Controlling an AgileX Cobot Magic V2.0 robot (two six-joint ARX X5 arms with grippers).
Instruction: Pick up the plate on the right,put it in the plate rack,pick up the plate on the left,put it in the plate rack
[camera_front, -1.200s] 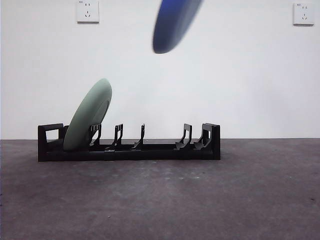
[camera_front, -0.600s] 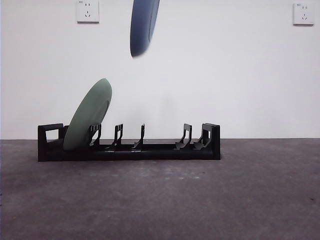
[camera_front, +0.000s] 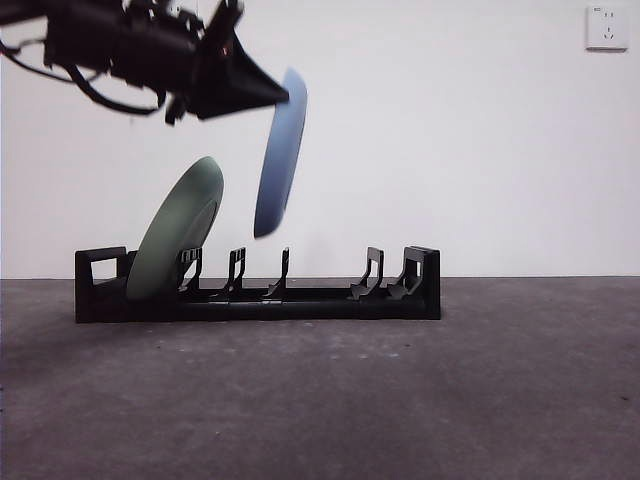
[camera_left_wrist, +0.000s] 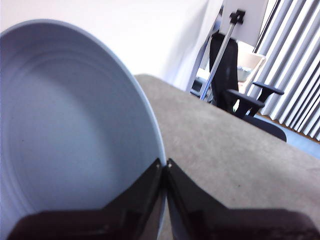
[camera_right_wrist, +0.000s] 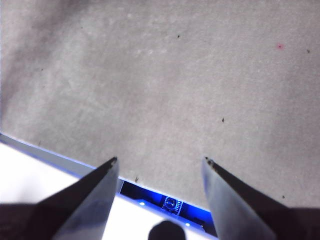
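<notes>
Blue plate, plain, paler inside with faint concentric rings. Sage-green plate, plain. Plate rack black. Left claw black. Counter mottled dark grey.

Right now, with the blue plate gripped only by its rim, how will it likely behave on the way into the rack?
The blue plate looks stiff, holding shape from the left gripper rim pinch. Its smooth surface could slip or pivot. Hanging edge-down above the plate rack, it may lean like the green plate.
</notes>
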